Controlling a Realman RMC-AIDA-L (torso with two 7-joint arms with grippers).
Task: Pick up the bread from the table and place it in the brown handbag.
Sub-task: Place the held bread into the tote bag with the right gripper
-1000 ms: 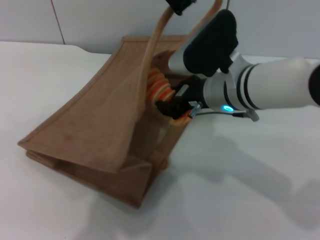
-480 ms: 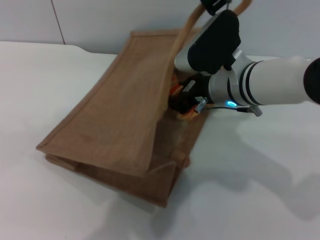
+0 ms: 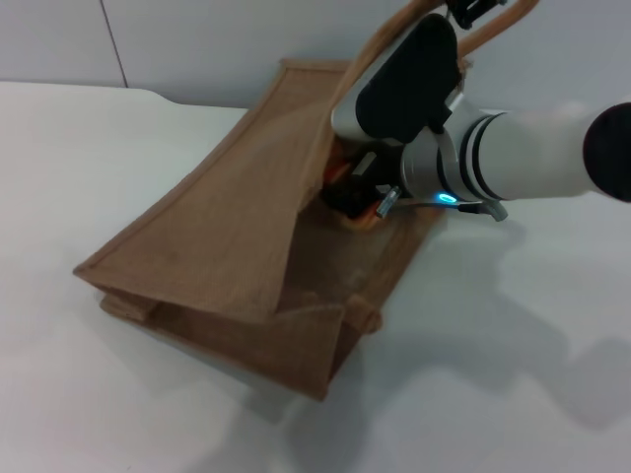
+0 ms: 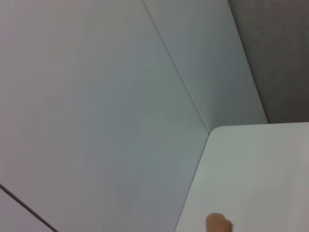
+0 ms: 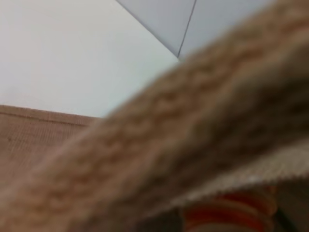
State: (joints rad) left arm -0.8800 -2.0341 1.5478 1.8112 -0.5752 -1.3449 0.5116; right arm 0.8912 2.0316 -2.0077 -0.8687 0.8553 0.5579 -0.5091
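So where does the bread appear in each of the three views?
Head view: bread is a sliver of orange at the mouth of the brown handbag, beside the right gripper.
Left wrist view: not in it.
Right wrist view: bread low down, under a handbag strap.
Shared landmark: the handbag.

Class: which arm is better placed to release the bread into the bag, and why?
Right. The right gripper is at the bag mouth with the bread; the left gripper holds a handle up.
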